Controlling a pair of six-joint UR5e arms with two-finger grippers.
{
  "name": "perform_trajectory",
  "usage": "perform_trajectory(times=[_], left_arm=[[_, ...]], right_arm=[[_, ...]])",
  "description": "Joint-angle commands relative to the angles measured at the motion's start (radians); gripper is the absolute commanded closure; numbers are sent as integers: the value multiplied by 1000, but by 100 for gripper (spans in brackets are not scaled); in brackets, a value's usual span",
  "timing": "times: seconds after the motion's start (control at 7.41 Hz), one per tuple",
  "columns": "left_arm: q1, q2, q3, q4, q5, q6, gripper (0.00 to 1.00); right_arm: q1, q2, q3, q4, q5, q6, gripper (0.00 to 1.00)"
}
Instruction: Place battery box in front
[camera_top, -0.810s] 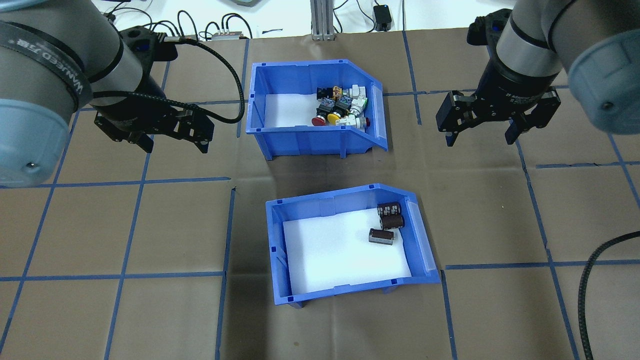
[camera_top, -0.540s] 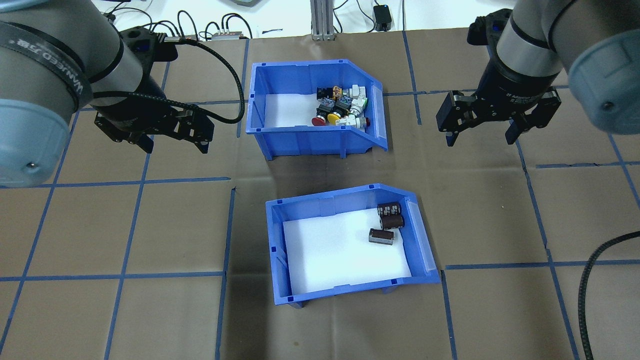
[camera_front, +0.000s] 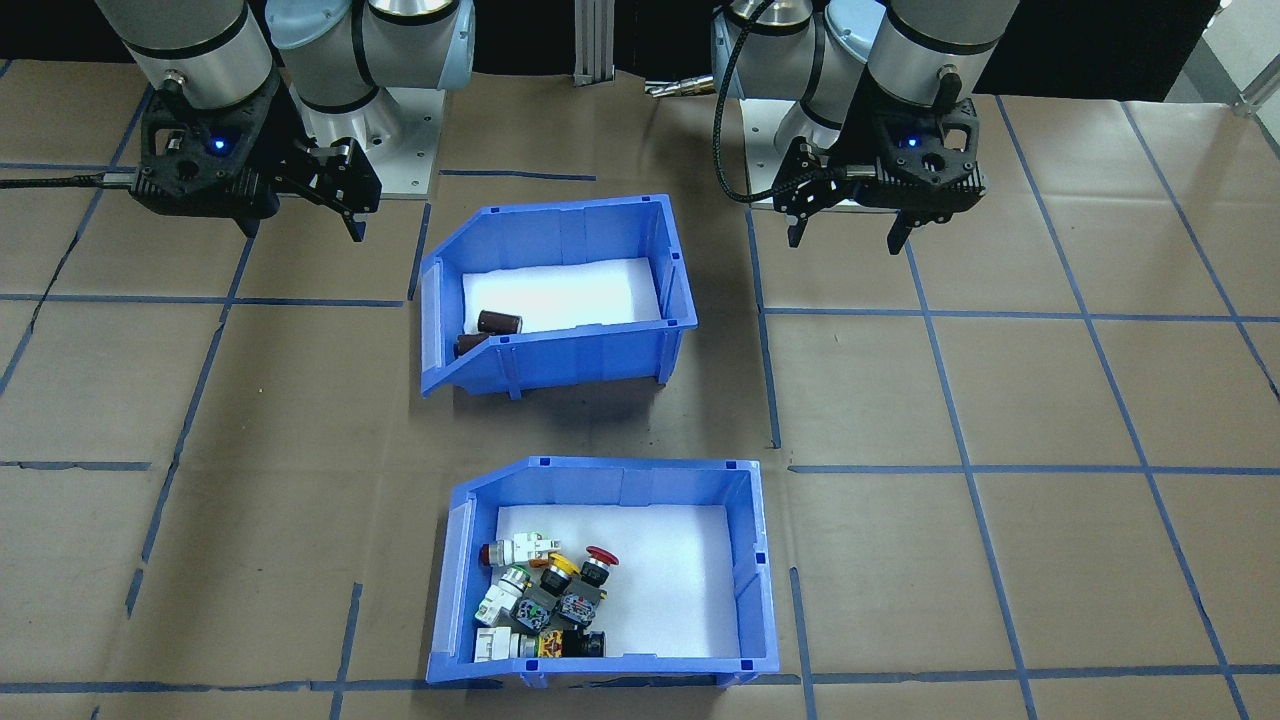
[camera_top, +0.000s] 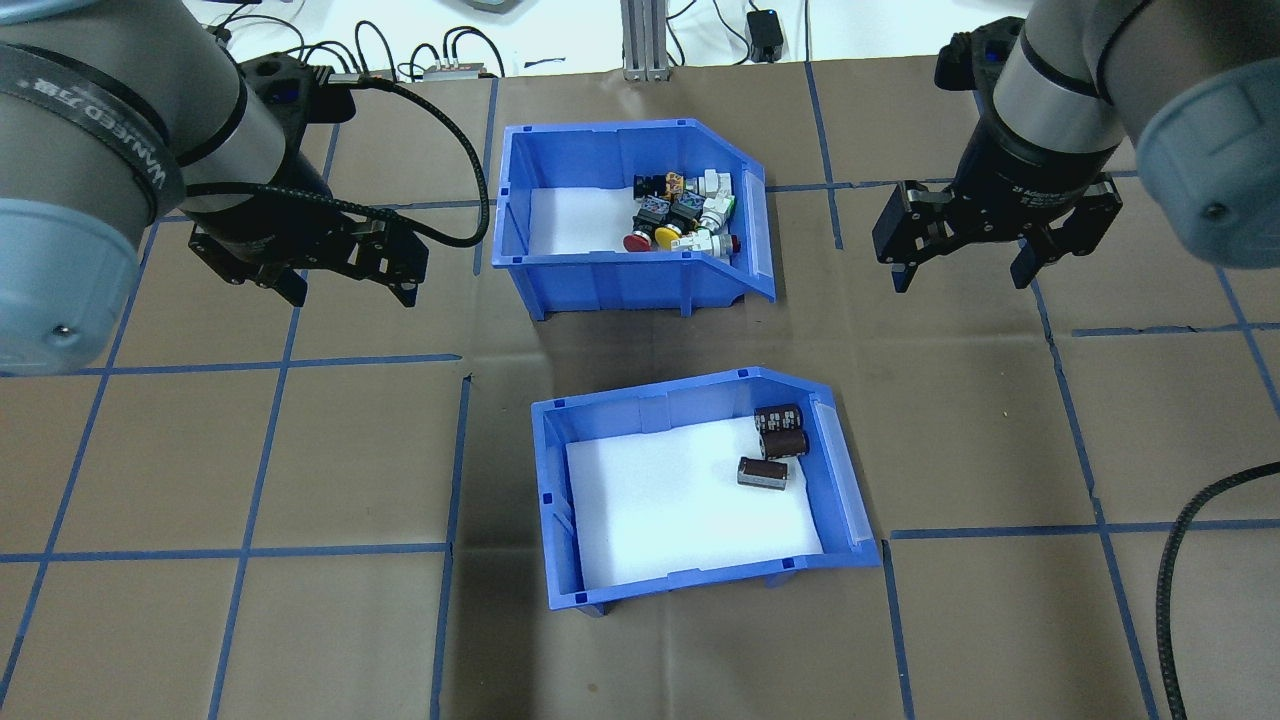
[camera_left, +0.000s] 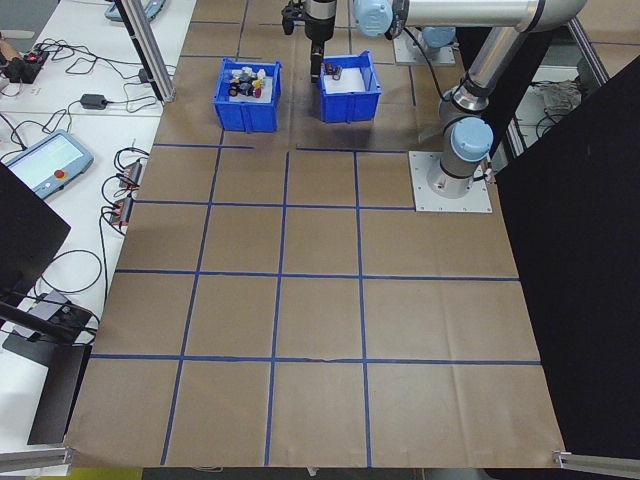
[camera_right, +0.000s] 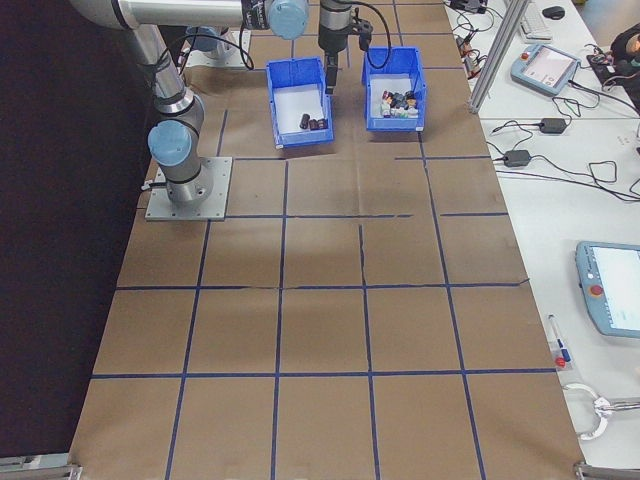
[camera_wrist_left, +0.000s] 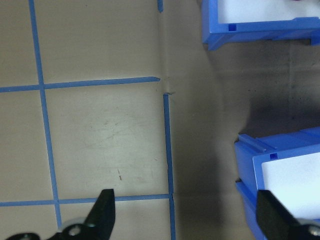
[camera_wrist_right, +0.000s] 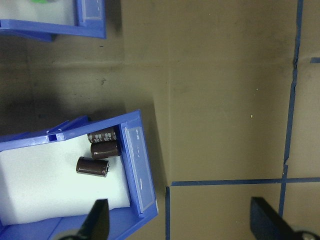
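The battery box (camera_top: 700, 485), a blue plastic bin with 1 sloped-cut side and a white foam floor, is seen resting on the brown paper-covered table (camera_top: 300, 620), on the robot's side of the second blue plastic bin holding multicoloured push-button switches (camera_top: 630, 215); a strip of bare paper separates the 2 bins, and the battery box is set slightly skewed to the switch bin. 3 dark brown cylindrical cells (camera_top: 777, 445) are lying loose near the sloped wall of the battery box. The left gripper (camera_top: 345, 275) is held above the table beside the switch bin's left wall, with its jaws spread apart and nothing between them. The right gripper (camera_top: 960, 260) is held on the opposite side of the switch bin, likewise spread and empty. Neither gripper is touching the battery box, so the step in hand is judged to be the approach. A grasp on a rim wall of the battery box is advised, pads straddling the thin plastic, well away from the cells. The box should be kept level and moved slowly, since the cells are free to roll. A path around the switch bin, not over it, is judged safer, with the box set down clear of the switch bin.
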Motion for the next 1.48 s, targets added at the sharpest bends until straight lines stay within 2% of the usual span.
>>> perform_trajectory(times=[0.0,0.4,0.54,0.67,1.08,1.21,1.35], left_arm=[[0,-4,-5,1,0,-1,0],[0,2,-14,-1,-2,0,0],[0,12,-21,2,-2,-3,1],[-2,28,-50,2,-3,-80,1],[-26,115,-223,7,-8,-648,1],[-41,146,-303,11,-87,-869,1],[-61,181,-372,66,-124,-1067,1]], right_arm=[[0,-1,0,1,0,0,0],[2,34,-9,1,-4,-23,0],[2,44,-11,-14,-4,-63,0],[2,60,-17,-64,2,-95,0],[15,203,-179,-73,10,-366,0],[55,258,-237,-76,7,-455,0],[105,324,-305,-76,5,-484,0]])
